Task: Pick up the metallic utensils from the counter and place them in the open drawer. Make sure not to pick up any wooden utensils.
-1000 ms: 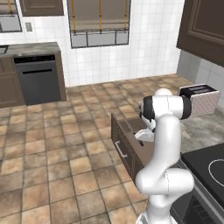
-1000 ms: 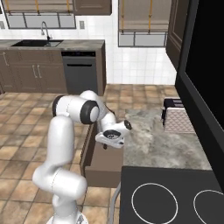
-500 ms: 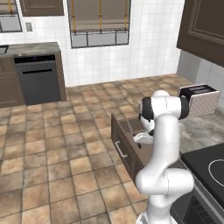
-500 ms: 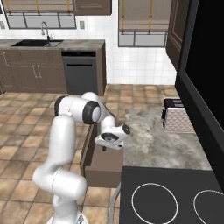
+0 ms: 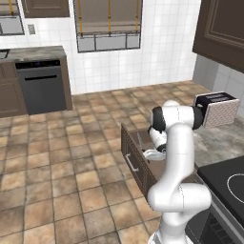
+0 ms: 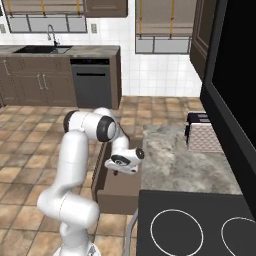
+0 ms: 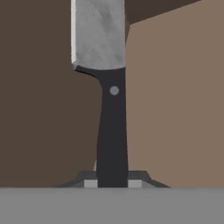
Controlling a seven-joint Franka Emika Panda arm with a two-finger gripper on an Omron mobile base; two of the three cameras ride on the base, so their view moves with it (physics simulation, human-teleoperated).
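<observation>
The gripper (image 7: 113, 183) is clamping the knife (image 7: 106, 78) by its black handle, hanging over the open drawer (image 6: 119, 192). I'd be lowering it closer to the drawer floor before releasing, keeping the blade level.

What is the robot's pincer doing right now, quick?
Pincer: shut on the knife, gripping its black handle, over the open drawer.
</observation>
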